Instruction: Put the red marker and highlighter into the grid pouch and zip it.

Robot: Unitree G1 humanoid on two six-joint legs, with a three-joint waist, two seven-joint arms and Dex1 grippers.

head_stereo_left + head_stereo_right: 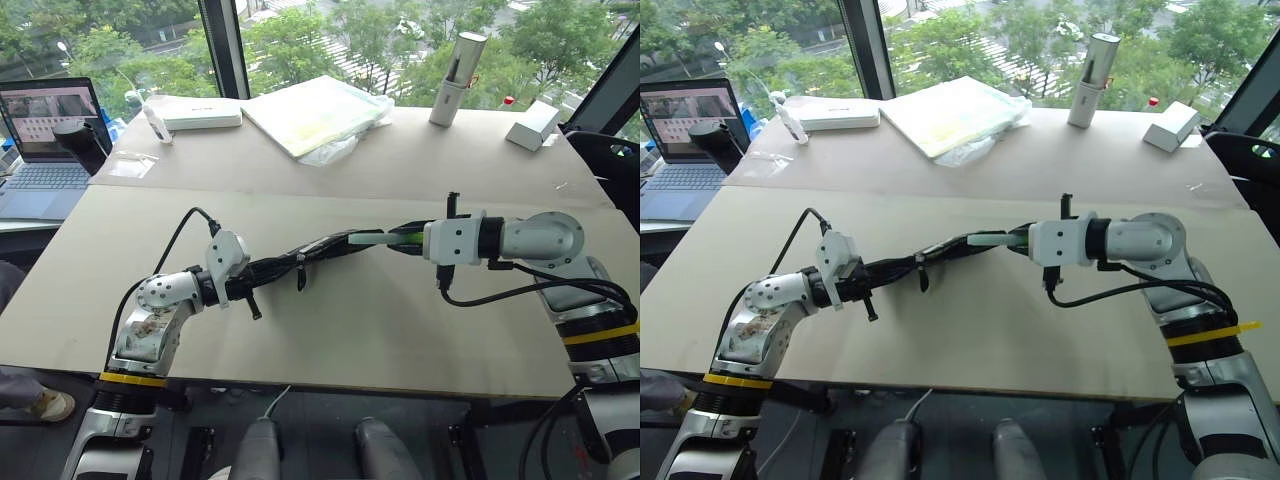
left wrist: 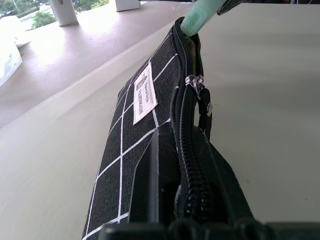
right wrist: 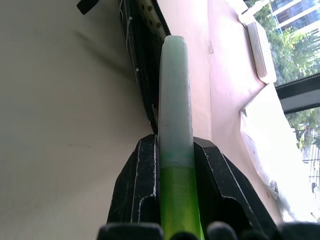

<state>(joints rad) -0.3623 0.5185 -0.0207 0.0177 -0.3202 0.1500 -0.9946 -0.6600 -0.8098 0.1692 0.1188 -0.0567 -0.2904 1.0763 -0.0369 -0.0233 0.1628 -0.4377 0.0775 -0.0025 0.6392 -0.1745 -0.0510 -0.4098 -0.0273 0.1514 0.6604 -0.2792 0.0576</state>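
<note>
The grid pouch (image 2: 135, 140), black with white lines and a small white label, is held on edge above the table, zipper side up. My left gripper (image 2: 182, 200) is shut on its near end. The zipper pull (image 2: 196, 82) sits partway along. My right gripper (image 3: 175, 150) is shut on the highlighter (image 3: 174, 110), gripping it where the bright green meets the pale body. The pale end (image 2: 197, 17) points at the pouch's far end (image 1: 340, 243) and meets the zipper edge there; whether it is inside I cannot tell. The red marker is hidden or out of view.
At the table's far side lie a plastic-wrapped yellow pad (image 1: 315, 112), a flat white box (image 1: 200, 115), a standing silver cylinder (image 1: 457, 78) and a small white box (image 1: 532, 125). A laptop (image 1: 45, 140) stands off the left edge. Bare tabletop (image 1: 330, 330) lies under both arms.
</note>
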